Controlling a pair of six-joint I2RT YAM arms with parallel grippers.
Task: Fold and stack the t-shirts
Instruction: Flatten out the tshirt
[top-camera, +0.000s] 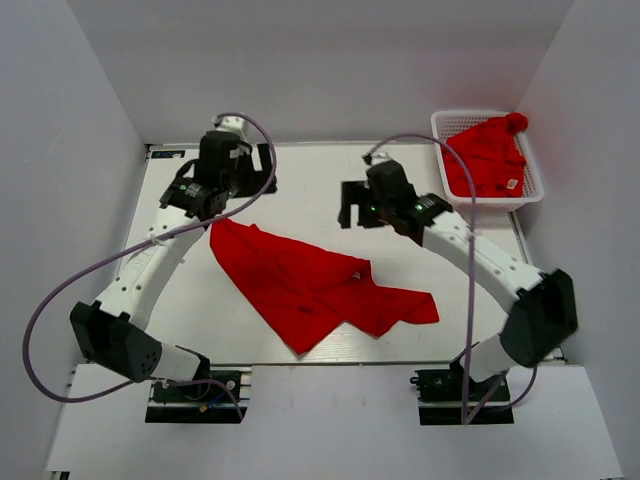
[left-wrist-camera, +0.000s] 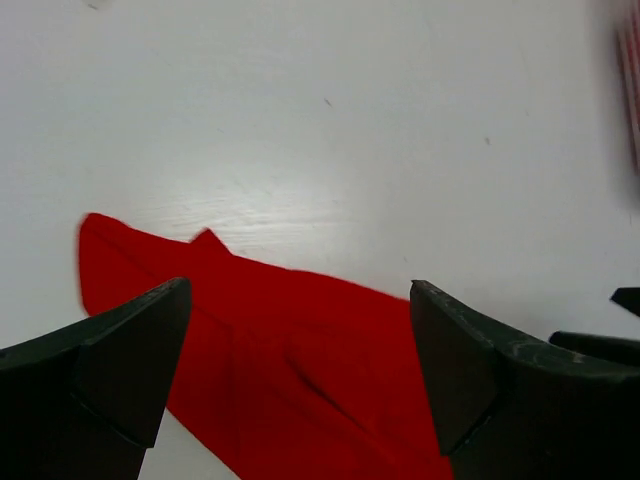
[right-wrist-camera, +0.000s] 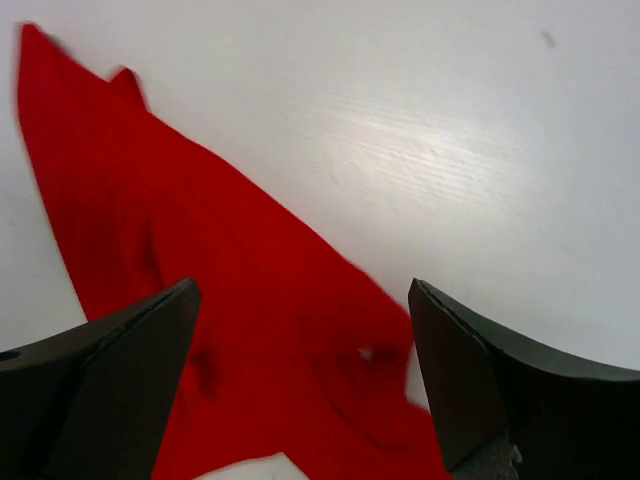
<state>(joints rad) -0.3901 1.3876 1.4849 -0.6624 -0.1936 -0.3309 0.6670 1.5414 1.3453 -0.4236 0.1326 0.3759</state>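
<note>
A red t-shirt (top-camera: 305, 280) lies crumpled on the white table, running from the upper left to the lower right. A second red t-shirt (top-camera: 488, 155) with a white label is bunched in the white basket (top-camera: 448, 124). My left gripper (top-camera: 250, 168) is open and empty, above the table beyond the shirt's upper left corner; the shirt (left-wrist-camera: 300, 380) shows below its jaws. My right gripper (top-camera: 352, 205) is open and empty, above the table just beyond the shirt's upper edge; the shirt (right-wrist-camera: 220, 300) shows below its jaws.
The white lattice basket stands at the back right corner of the table. White walls close in the table on the left, back and right. A purple cable (top-camera: 60, 300) loops from the left arm over the table's left edge.
</note>
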